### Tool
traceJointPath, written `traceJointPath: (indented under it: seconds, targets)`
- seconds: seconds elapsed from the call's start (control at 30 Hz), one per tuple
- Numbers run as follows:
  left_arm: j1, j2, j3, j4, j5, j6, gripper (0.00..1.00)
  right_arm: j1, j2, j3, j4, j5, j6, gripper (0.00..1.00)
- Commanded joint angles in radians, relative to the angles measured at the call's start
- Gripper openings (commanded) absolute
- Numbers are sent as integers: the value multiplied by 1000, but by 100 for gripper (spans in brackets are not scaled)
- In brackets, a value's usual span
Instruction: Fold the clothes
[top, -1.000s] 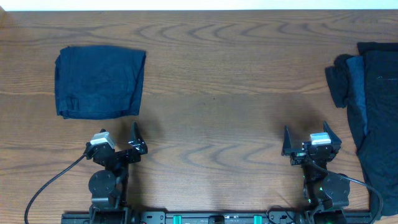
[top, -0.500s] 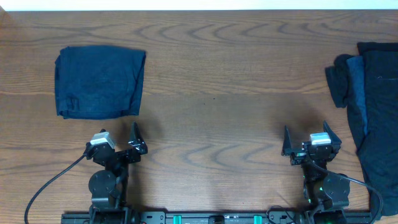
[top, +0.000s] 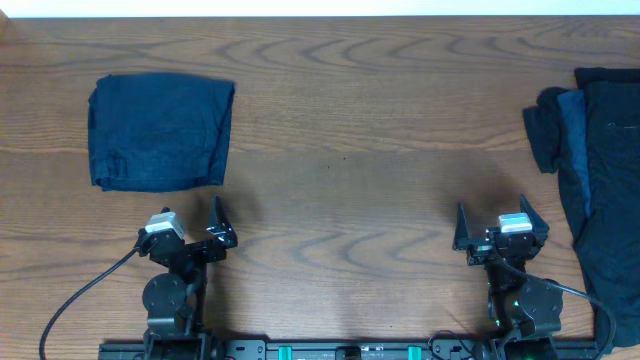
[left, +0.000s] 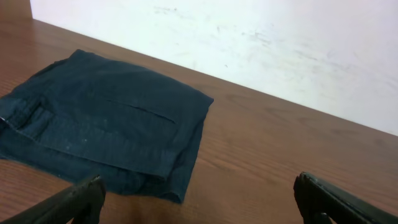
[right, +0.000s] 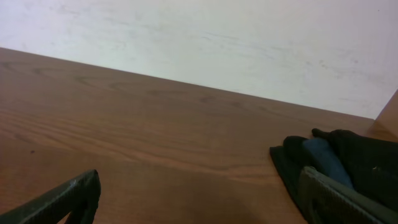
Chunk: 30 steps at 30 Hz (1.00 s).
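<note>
Jaws spread; both arms (top: 172, 285) folded low.

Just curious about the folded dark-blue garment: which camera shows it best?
Overhead: the folded dark-blue garment lies whole, all edges visible. The left wrist view shows it closer but cropped at the frame's left edge. The right wrist view misses it entirely.

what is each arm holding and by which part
Nothing is held: the jaws of the left gripper and right gripper stand open and empty, clear of the folded navy garment and the dark clothes pile.
</note>
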<state>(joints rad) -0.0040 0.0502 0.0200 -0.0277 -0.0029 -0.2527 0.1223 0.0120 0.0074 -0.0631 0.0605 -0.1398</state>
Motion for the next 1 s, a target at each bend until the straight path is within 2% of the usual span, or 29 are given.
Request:
traceJointPath:
  seconds: [0.0, 0.5, 0.67, 0.8, 0.87, 0.97]
  targets:
    - [-4, -7, -16, -43, -17, 20, 98, 7, -5, -2, -3, 11, -11, 99]
    - [-4, -7, -16, -43, -17, 20, 98, 8, -5, -2, 31, -12, -10, 99]
    - [-4, -7, -16, -43, -17, 20, 98, 8, -5, -2, 256, -153, 111, 99]
    - [-4, -7, -16, -43, -17, 20, 98, 8, -5, -2, 473, -159, 269, 99]
    - [-4, -7, -16, -43, -17, 20, 98, 8, -5, 2, 539, -159, 344, 99]
    - [-4, -7, -16, -43, -17, 20, 98, 8, -4, 27, 551, -162, 398, 99]
